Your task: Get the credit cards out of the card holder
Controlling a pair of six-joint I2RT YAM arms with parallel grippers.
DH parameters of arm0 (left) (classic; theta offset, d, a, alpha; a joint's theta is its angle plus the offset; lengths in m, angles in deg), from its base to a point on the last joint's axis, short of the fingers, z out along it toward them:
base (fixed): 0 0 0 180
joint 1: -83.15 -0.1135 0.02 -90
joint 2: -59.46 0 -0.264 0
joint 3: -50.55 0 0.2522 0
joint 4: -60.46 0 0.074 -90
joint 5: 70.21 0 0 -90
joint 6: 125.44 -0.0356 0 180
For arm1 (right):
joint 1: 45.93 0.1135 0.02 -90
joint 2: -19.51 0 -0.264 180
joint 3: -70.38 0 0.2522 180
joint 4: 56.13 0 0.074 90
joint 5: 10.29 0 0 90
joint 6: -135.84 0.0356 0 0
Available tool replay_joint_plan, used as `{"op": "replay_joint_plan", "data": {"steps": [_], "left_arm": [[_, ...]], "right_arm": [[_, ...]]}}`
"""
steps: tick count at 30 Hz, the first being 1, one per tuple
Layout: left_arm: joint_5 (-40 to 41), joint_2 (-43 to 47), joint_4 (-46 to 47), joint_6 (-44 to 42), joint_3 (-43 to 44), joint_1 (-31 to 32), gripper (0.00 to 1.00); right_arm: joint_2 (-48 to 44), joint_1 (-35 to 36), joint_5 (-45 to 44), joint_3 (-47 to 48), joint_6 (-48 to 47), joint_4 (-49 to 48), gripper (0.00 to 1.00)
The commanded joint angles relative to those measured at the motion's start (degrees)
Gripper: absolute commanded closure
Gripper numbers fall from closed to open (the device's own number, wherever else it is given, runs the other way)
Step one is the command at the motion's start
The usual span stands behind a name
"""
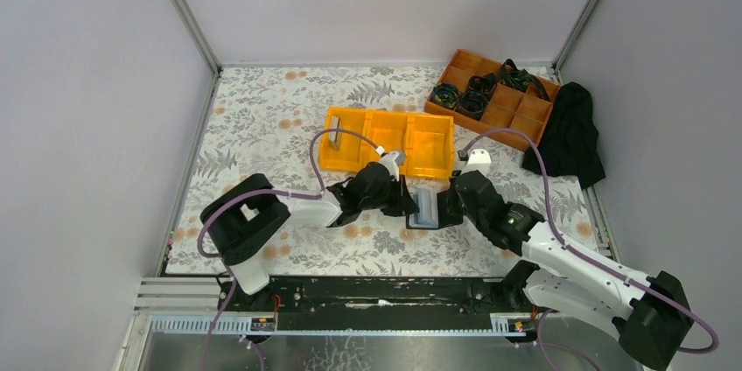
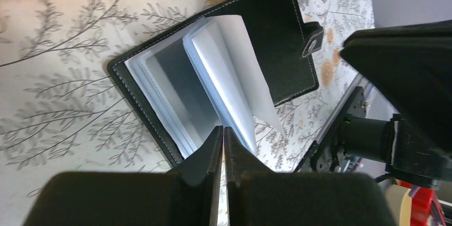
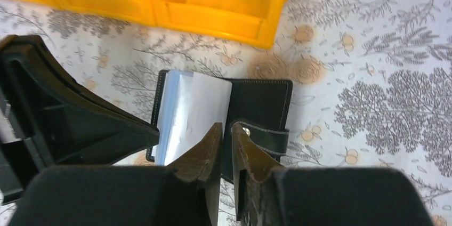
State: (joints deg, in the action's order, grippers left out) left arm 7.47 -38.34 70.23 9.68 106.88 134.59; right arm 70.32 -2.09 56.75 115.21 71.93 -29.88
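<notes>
The card holder [image 1: 430, 210] lies open on the flowered mat between my two grippers, a black folder [image 2: 272, 39] with clear sleeves fanned up. One pale leaf [image 2: 234, 66] stands raised above the rest; I cannot tell whether it is a card or a sleeve. My left gripper [image 2: 223, 130] is shut, its tips at the near edge of the sleeves. My right gripper [image 3: 226, 126] is closed to a narrow slit over the holder [image 3: 261, 103], beside the snap strap [image 3: 264, 135]. The pale leaf's edge runs behind its left finger, so any pinch is hidden. A small grey credit card [image 1: 334, 136] stands in the yellow bin.
The yellow three-compartment bin [image 1: 411, 161] sits just behind the holder. An orange divided tray [image 1: 525, 113] with black rings stands at the back right, and a black cloth [image 1: 569, 135] lies beside it. Grey walls close in the mat on three sides.
</notes>
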Motion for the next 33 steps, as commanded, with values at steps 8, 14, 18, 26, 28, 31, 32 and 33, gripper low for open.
{"op": "replay_joint_plan", "data": {"steps": [8, 14, 18, 26, 28, 31, 32, 33], "left_arm": [[-5.0, -4.6, 6.2, 2.6, 8.0, 2.1, 0.91], [-4.8, -7.6, 5.3, 2.2, 12.0, 2.2, 0.91], [-5.2, -10.0, 4.8, 2.1, 14.5, 2.2, 0.91], [4.1, -2.0, -1.8, -3.5, 9.8, 2.2, 0.91], [5.6, -0.2, -2.0, -3.8, 7.3, 2.2, 0.88], [6.8, 1.6, -1.8, -3.7, 4.2, 2.2, 0.76], [7.1, 2.1, -1.3, -3.5, 3.1, 2.2, 0.69], [7.2, 2.9, -0.7, -3.2, 2.1, 2.2, 0.61]], "right_arm": [[5.5, -2.2, -10.7, 0.5, 8.4, 8.6, 0.8], [7.6, -4.8, -6.0, -0.3, 8.6, 7.3, 0.8], [5.5, -5.5, -5.2, -0.6, 6.4, 6.5, 0.79], [16.0, -10.7, 8.0, -1.1, 3.1, -1.5, 0.79], [19.7, -11.1, 11.1, -1.4, 3.2, -3.7, 0.82], [23.2, -11.4, 16.6, -2.5, 4.5, -7.6, 0.84], [23.9, -11.4, 18.6, -2.9, 5.2, -9.4, 0.84], [24.5, -11.4, 20.9, -3.4, 6.1, -10.7, 0.84]]}}
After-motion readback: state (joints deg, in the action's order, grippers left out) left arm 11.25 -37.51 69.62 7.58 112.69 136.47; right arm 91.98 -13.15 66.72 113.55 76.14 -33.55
